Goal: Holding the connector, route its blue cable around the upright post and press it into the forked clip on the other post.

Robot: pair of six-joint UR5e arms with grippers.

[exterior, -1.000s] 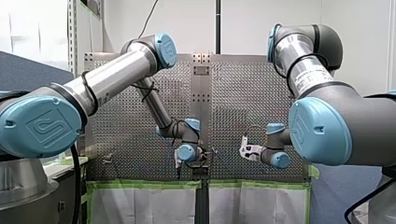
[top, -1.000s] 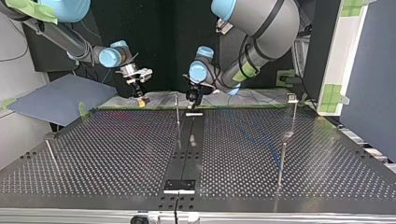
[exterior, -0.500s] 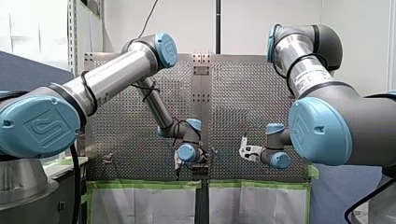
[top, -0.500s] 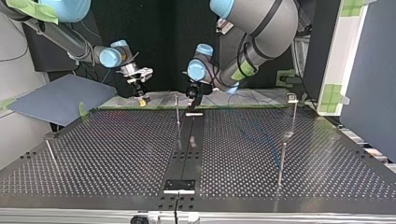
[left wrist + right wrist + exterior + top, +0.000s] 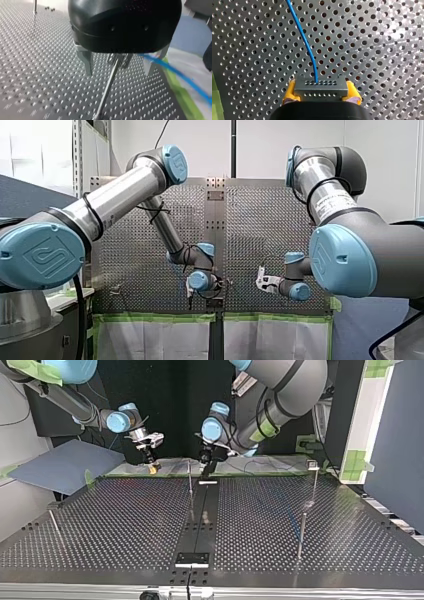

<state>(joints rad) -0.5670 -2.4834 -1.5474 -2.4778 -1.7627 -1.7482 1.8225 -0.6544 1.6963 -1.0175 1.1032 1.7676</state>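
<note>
My right gripper (image 5: 321, 93) pinches a grey rectangular connector (image 5: 321, 86) between its yellow pads (image 5: 290, 91). A thin blue cable (image 5: 305, 40) leaves the connector's front face and curves away over the perforated metal table (image 5: 374, 37). In the top view this gripper hangs at the upper left of the frame, over the table's far edge.

My left gripper (image 5: 120, 68), black with metal fingers (image 5: 86, 61), is spread wide. A slim upright metal post (image 5: 108, 85) stands between the fingers, apart from both, and the blue cable passes just beside one finger. In the top view this gripper sits at upper centre, just beside that post.
</note>
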